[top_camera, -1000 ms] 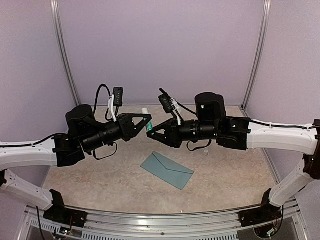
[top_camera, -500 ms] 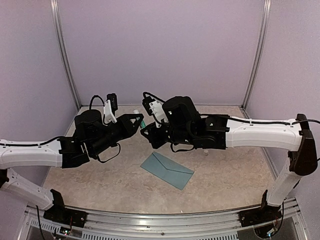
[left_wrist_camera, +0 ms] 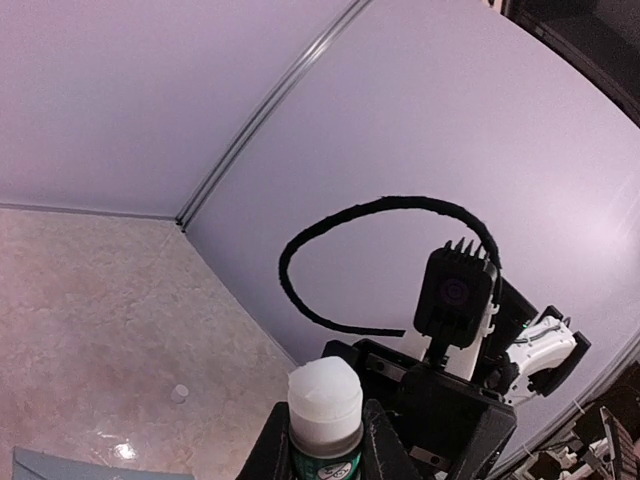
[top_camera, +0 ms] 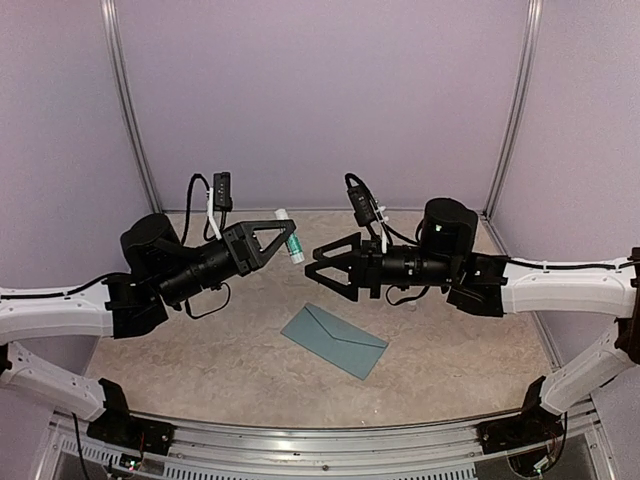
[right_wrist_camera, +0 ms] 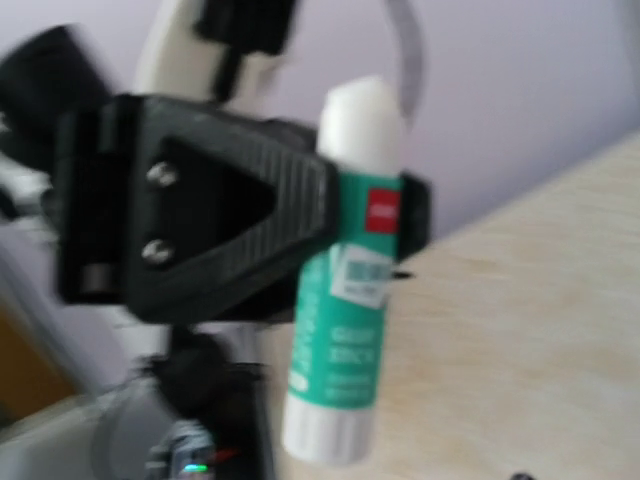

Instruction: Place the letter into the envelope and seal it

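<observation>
— Top external first: anything readable on the left?
— Left gripper (top_camera: 290, 241) pinched narrow on a glue stick (top_camera: 291, 243), raised above the table (top_camera: 200, 350). Closer in the right wrist view: green label with a red patch, white at both ends, lettering too blurred to read.
— Further right?
— Right gripper (top_camera: 312, 262) spread wide, holding nothing, facing the stick's lower end from close beside it.
— And the envelope?
— Envelope (top_camera: 334, 341) lying flat on the table, nearer than both grippers and roughly between them. Long axis from far left to near right, with the flap's V aimed at the near-left long edge.
</observation>
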### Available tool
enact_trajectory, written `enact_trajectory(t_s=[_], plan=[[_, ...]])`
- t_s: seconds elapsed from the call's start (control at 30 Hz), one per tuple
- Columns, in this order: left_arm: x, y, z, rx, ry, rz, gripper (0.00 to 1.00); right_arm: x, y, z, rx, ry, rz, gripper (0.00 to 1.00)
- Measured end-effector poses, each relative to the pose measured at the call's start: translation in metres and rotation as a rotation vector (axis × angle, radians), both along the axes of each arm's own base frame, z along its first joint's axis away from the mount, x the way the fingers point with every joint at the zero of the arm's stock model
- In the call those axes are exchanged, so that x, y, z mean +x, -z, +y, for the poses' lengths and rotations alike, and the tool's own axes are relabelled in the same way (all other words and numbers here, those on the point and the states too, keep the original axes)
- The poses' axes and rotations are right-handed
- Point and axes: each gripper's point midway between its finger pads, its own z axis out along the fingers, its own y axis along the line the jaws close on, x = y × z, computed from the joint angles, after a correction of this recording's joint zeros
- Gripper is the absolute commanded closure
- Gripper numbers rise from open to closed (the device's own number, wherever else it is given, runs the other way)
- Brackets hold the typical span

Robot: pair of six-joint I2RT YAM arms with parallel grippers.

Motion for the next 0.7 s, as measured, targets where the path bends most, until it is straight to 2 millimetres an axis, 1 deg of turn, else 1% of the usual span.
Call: enact_trajectory(t_s=[0.07,0.2,0.27,0.4,0.53,0.7], plan=[[-0.012,-0.01,-0.004,-0.026,0.071,-0.043,0.99,-0.012,-0.006,0.003,0.047,-0.075,0.008,0.3],[-0.032,-0.023,-0.01,-0.065,0.183,-0.11,0.99,-0.026,-0.019,0.008,0.121,-0.18,0.006,0.41],[-0.039,-0.028,-0.011,-0.078,0.216,-0.134,0.99,-0.032,-0.019,0.01,0.136,-0.215,0.007,0.47],[-0.047,-0.034,-0.013,-0.091,0.255,-0.162,0.99,-0.037,-0.017,0.015,0.144,-0.256,0.023,0.58],[-0.05,-0.035,-0.014,-0.093,0.268,-0.175,0.99,-0.04,-0.018,0.016,0.155,-0.28,0.037,0.62],[-0.052,-0.035,-0.014,-0.091,0.274,-0.18,0.99,-0.043,-0.024,0.015,0.177,-0.297,0.035,0.62]])
